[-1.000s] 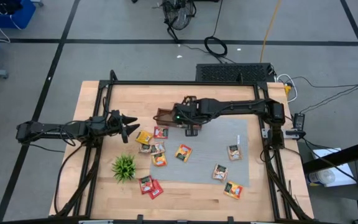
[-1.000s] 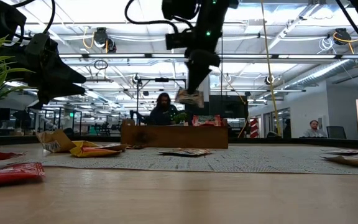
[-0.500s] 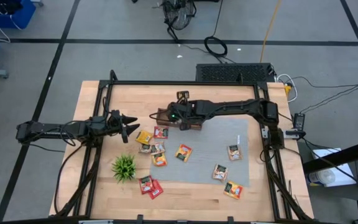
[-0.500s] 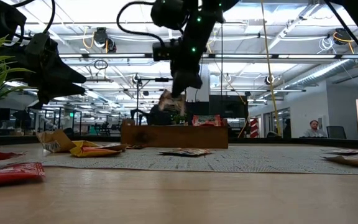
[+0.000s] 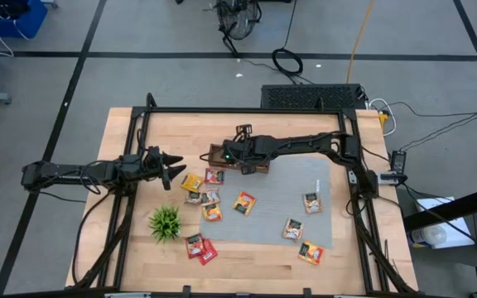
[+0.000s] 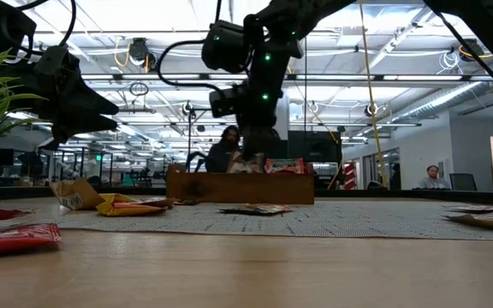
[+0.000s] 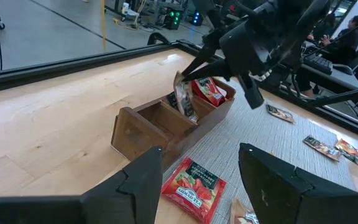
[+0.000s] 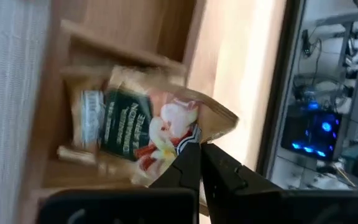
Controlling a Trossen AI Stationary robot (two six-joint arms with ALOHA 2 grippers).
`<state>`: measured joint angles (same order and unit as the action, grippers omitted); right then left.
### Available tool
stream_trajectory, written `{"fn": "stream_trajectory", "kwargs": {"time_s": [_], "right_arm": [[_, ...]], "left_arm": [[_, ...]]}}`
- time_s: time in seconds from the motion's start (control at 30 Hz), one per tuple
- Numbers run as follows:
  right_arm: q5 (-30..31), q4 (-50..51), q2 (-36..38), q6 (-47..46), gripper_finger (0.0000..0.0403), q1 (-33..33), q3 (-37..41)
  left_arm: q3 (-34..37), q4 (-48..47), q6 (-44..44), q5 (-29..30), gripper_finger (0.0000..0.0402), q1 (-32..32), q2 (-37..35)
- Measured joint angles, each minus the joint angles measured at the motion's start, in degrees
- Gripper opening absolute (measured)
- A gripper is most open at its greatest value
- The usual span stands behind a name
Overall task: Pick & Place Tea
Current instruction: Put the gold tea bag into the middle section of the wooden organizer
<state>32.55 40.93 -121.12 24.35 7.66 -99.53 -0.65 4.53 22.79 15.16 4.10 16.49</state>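
We see that the right hand (image 6: 248,158) has come down since a second ago: in the low view it hung well above the wooden tray (image 6: 238,186), and now it reaches the tray's top edge, near the middle of that frame. In the high view the arm has also drawn toward the left, so the hand now sits over the tray (image 5: 222,155), above the centre of the picture. We judge that the placing step is almost finished and only the release is left.

The right hand is clenched on a tea packet (image 8: 143,126), pinching it at one edge. In the left wrist view this packet (image 7: 184,99) stands nearly upright inside a middle compartment, beside a red packet (image 7: 209,91) that lies in the next one.

The left hand (image 5: 169,167) waits at the left of the high view, its fingers spread and holding nothing. Many loose packets (image 5: 244,203) lie on the grey mat (image 5: 272,228) and on the table (image 5: 122,240), so much work is left.
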Motion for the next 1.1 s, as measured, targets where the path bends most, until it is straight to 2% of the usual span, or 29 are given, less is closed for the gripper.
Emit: {"fn": "stream_trajectory", "kwargs": {"time_s": [0.23,0.37,0.53,0.67,0.93,1.1], "right_arm": [[0.27,0.48,0.2,-1.15,0.0,-0.02,1.02],[-2.26,0.55,0.22,-1.38,0.0,-0.18,1.86],[-2.63,0.26,0.2,-3.62,0.0007,-0.33,2.02],[-2.61,0.37,0.21,-4.15,0.0033,-0.26,2.02],[-2.52,0.5,1.27,-4.19,0.0113,-0.28,2.02],[-2.34,0.54,1.27,-4.17,0.0146,-0.26,2.02]], "left_arm": [[0.0,0.0,0.0,0.0,0.0212,0.0,0.0],[0.01,0.01,0.0,0.0,0.0212,0.0,0.0],[-0.02,0.01,0.0,-0.01,0.0212,0.0,0.0],[0.01,0.01,0.0,0.0,0.0212,0.0,0.0],[0.0,0.01,0.0,-0.02,0.0212,0.0,0.0],[-0.01,0.01,0.0,0.0,0.0212,0.0,0.0]]}}
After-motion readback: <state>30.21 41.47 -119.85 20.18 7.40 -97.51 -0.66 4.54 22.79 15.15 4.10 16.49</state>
